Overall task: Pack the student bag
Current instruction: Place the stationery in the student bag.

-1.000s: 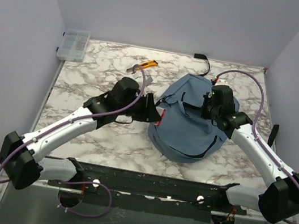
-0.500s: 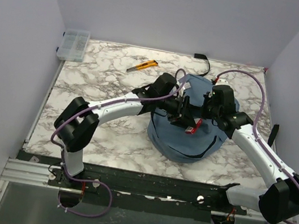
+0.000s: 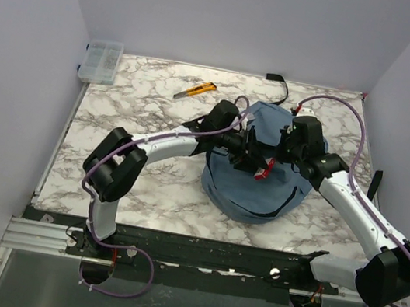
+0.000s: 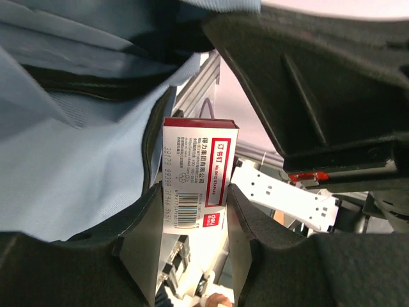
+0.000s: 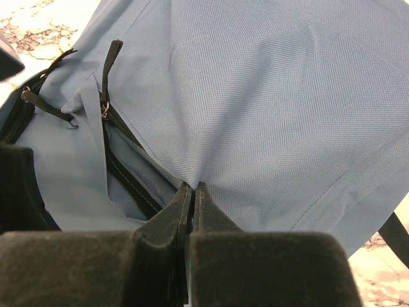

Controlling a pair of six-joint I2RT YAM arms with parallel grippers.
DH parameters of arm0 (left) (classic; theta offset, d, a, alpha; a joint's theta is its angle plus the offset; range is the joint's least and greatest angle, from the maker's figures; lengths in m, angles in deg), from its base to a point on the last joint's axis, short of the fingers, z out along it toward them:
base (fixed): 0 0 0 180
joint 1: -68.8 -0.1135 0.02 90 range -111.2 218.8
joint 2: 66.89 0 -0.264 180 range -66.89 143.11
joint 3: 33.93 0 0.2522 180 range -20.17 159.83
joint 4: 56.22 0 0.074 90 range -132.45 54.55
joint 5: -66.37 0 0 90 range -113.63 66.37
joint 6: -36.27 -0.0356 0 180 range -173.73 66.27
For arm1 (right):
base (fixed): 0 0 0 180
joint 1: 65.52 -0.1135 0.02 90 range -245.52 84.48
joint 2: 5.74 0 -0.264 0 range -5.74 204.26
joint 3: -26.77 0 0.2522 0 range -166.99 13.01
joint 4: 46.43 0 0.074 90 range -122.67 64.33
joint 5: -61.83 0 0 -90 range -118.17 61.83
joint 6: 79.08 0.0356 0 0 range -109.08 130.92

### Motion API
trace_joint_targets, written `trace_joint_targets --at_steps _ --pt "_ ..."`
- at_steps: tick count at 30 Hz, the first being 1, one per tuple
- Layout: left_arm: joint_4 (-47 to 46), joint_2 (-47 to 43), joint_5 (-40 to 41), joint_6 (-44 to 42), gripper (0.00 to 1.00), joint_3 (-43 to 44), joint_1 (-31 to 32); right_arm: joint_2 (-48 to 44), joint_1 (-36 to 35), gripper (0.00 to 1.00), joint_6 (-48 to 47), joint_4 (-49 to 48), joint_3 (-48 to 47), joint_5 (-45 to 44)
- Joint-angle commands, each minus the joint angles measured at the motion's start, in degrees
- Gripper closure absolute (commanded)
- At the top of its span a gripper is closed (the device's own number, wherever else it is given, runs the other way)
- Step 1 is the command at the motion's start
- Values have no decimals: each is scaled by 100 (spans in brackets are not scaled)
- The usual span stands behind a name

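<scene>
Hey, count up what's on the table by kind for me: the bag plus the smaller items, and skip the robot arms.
Soft dusty-blue fabric backpack: 1
Small red-and-white cardboard box: 1
Orange utility knife: 1
Clear plastic compartment case: 1
Total: 4

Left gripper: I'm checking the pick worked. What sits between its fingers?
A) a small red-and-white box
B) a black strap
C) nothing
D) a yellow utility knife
A: the left wrist view shows the left gripper closed on a small red-and-white box with a barcode, beside the student bag and its blue fabric.
</scene>
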Motion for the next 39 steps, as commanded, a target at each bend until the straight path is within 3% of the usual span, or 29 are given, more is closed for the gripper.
trace_joint_targets --at_steps 1,9,18,27,33,39 --pt "-315 -81 181 88 62 -19 -221 -251 -39 100 87 -123 -199 153" --pt "-293 328 362 81 64 424 -260 -181 -34 100 115 -189 -147 298" --pt "-153 295 902 35 65 198 -171 -251 -39 100 164 -198 -245 265" --pt "1635 673 1912 -98 60 1211 -162 -383 -39 100 198 -290 -114 357" --pt "1302 576 2553 648 58 1136 -89 -408 -39 100 225 -306 -91 409" --pt "771 453 3142 1731 48 827 62 -354 -34 100 227 -214 -231 384"
